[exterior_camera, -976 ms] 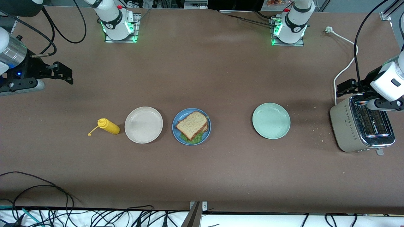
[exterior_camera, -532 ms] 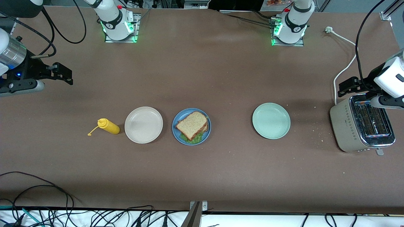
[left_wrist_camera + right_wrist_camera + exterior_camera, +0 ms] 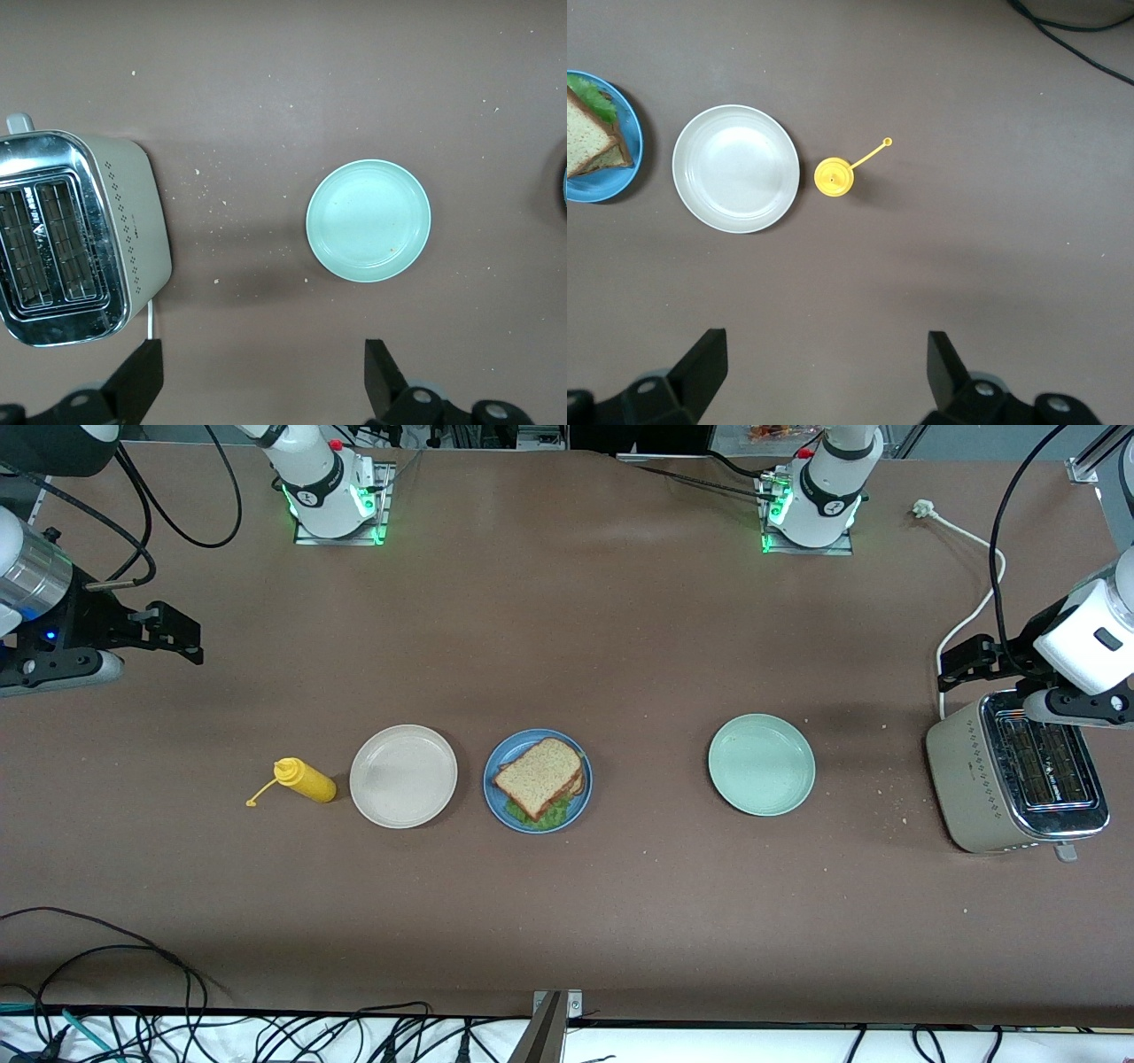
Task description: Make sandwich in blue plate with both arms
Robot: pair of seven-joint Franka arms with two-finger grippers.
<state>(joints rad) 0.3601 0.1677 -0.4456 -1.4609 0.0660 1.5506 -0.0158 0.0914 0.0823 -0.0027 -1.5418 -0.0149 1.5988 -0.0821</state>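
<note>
The sandwich [image 3: 538, 776], two speckled brown slices with green lettuce [image 3: 542, 816] showing at the edge, lies on the blue plate [image 3: 501, 758] mid-table. It also shows at the edge of the right wrist view [image 3: 586, 142] on the blue plate [image 3: 609, 182]. My left gripper [image 3: 953, 664] is open and empty, up in the air over the toaster's end; its jaws stand wide apart in the left wrist view [image 3: 262, 356]. My right gripper [image 3: 193, 640] is open and empty, up over bare table at the right arm's end, and shows in the right wrist view [image 3: 824, 347].
A beige plate [image 3: 403, 776] and a yellow mustard bottle [image 3: 306, 779] lie beside the blue plate toward the right arm's end. A pale green plate [image 3: 761, 764] and a toaster [image 3: 1010, 779] with its white cord [image 3: 970, 615] lie toward the left arm's end.
My left hand has shifted slightly above the toaster. My right arm has hardly moved. The sandwich and plates are where they were.
</note>
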